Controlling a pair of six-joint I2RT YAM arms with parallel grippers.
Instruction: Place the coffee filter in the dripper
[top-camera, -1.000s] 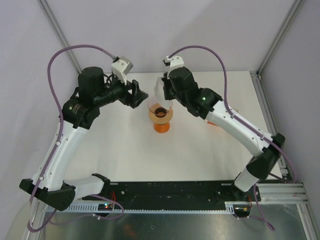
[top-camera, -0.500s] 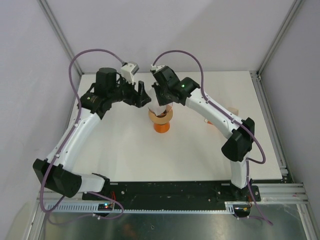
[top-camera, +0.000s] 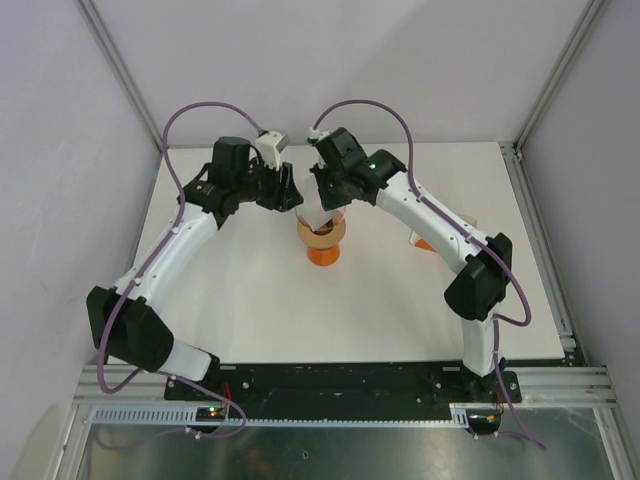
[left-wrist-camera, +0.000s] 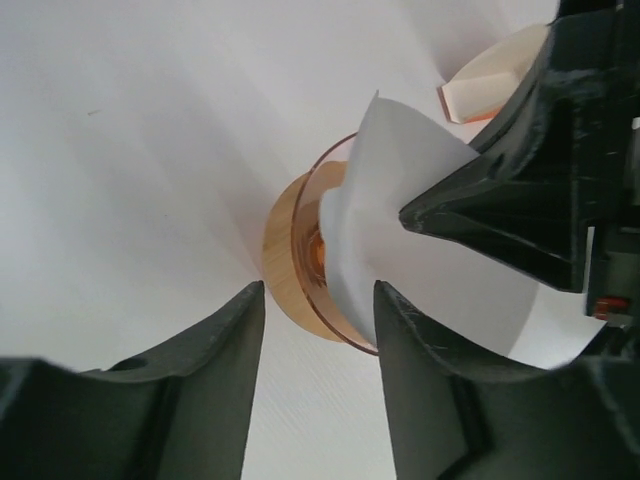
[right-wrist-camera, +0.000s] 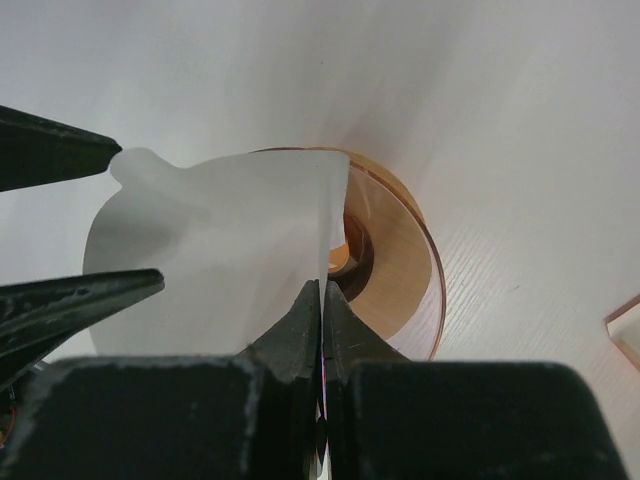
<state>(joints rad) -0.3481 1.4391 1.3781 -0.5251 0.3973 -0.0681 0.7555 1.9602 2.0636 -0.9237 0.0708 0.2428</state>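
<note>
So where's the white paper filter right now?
In the right wrist view, the coffee filter is pinched by the right gripper, right over the dripper, on the far half of the table.

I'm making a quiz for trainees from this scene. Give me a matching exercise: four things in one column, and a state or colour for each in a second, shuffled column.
Things:
1. coffee filter
2. dripper
3. left end effector
4. right end effector

States or colours:
A. open, holding nothing
B. clear, faintly pinkish
C. white
D. shut on thin paper

Pairs: 1-C, 2-B, 3-A, 4-D
</note>
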